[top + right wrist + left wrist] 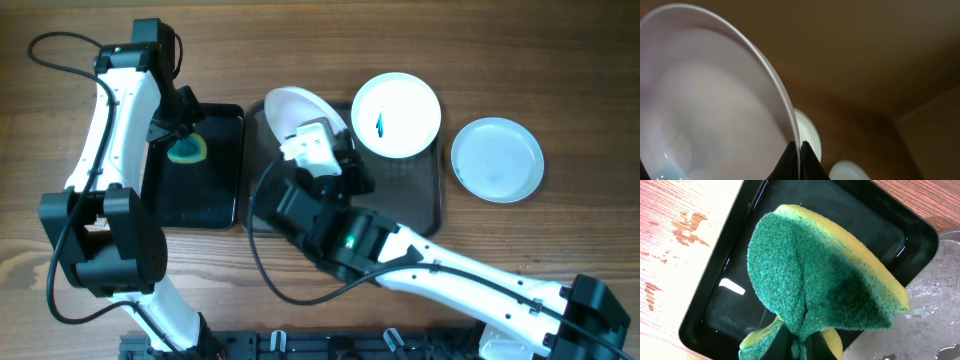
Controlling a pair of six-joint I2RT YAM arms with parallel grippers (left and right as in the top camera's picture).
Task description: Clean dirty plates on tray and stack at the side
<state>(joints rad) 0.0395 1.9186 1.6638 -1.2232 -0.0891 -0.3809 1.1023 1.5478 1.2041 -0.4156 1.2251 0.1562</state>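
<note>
My right gripper point(322, 138) is shut on the rim of a white plate point(293, 108) and holds it tilted above the left end of the dark grey-brown tray point(412, 188). In the right wrist view the fingers point(799, 150) pinch that plate's edge point(715, 100). A second plate point(396, 113) with a blue streak lies on the tray's right end. A third white plate point(497, 158) lies on the table right of the tray, with no streak visible. My left gripper point(183, 140) is shut on a green and yellow sponge point(820, 280), its fingers point(799, 345) squeezing it.
A smaller glossy black tray point(200, 190) sits left of the big tray, under the sponge; it also shows in the left wrist view point(725, 300) with a wet floor. The wooden table point(560, 70) lies all round.
</note>
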